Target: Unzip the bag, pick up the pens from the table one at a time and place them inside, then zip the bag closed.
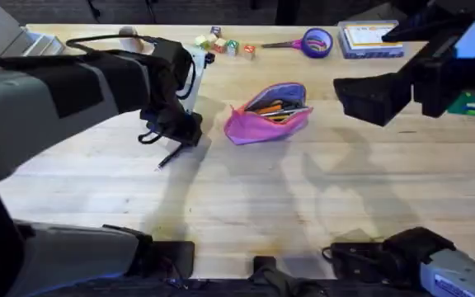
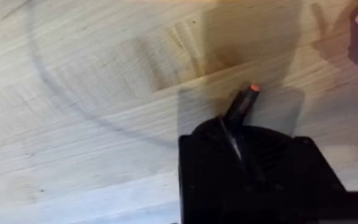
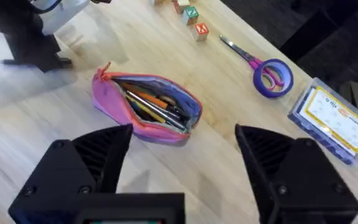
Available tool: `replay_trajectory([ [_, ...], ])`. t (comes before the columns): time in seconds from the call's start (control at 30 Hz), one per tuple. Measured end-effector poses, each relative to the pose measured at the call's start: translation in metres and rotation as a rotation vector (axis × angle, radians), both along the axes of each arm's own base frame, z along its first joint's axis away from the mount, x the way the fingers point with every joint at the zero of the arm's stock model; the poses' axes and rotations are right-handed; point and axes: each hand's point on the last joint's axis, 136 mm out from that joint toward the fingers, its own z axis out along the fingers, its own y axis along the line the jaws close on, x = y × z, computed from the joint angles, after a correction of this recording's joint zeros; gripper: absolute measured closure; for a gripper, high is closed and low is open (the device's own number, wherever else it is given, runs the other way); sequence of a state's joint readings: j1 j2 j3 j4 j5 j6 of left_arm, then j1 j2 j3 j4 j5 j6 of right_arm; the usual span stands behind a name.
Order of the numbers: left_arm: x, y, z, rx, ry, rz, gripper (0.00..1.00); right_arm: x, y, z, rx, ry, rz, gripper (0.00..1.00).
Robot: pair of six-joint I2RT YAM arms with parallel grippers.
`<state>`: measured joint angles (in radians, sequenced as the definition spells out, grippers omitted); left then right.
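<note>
The pink bag (image 1: 266,117) lies unzipped at the table's (image 1: 303,206) middle, several pens showing in its purplish lining; in the right wrist view the bag (image 3: 145,112) gapes wide. My left gripper (image 1: 178,132) is left of the bag, shut on a black pen (image 1: 170,156) that slants down toward the wood. In the left wrist view the black pen (image 2: 241,104) with its orange tip sticks out between my left gripper (image 2: 232,127) fingers. My right gripper (image 1: 365,99) hovers open to the right of the bag, its fingers (image 3: 98,158) wide apart, nothing between them.
Purple-handled scissors (image 1: 308,42), a clear plastic box (image 1: 371,39) and small coloured blocks (image 1: 225,45) lie along the table's far edge. White items sit at the far left. Bare wood spreads in front of the bag.
</note>
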<state>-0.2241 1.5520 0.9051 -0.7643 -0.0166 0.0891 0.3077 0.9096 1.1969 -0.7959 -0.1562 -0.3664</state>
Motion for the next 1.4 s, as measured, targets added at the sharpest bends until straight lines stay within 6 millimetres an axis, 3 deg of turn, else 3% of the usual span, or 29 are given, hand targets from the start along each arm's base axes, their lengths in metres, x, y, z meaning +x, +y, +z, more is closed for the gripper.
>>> replay_trajectory([
  [0.27,0.005,-0.001,0.001,0.0,-0.01,0.001,0.958,0.0,0.0,0.0,0.0,-0.001,0.0,0.003],
  [0.4,0.037,-0.01,0.015,-0.022,-0.064,-0.003,0.959,0.0,0.0,0.0,0.0,-0.001,0.0,0.003],
  [0.5,0.067,-0.018,0.044,-0.049,-0.152,-0.005,0.959,0.0,0.0,0.0,0.0,-0.001,0.0,0.003],
  [0.63,0.108,-0.034,0.096,-0.09,-0.309,-0.02,0.959,0.0,0.0,0.0,0.0,-0.001,0.0,0.003],
  [0.8,0.133,-0.067,0.146,-0.144,-0.45,-0.082,0.959,0.0,0.0,0.0,0.0,0.0,0.0,0.003],
  [0.97,0.135,-0.125,0.178,-0.253,-0.544,-0.203,0.959,0.0,0.0,0.0,0.0,0.0,0.0,0.003],
  [1.13,0.118,-0.175,0.187,-0.35,-0.559,-0.321,0.959,0.0,0.0,0.0,0.0,0.0,0.0,0.003],
  [1.4,0.093,-0.217,0.191,-0.442,-0.525,-0.373,0.958,-0.002,-0.001,0.002,0.002,-0.007,0.0,0.004],
])
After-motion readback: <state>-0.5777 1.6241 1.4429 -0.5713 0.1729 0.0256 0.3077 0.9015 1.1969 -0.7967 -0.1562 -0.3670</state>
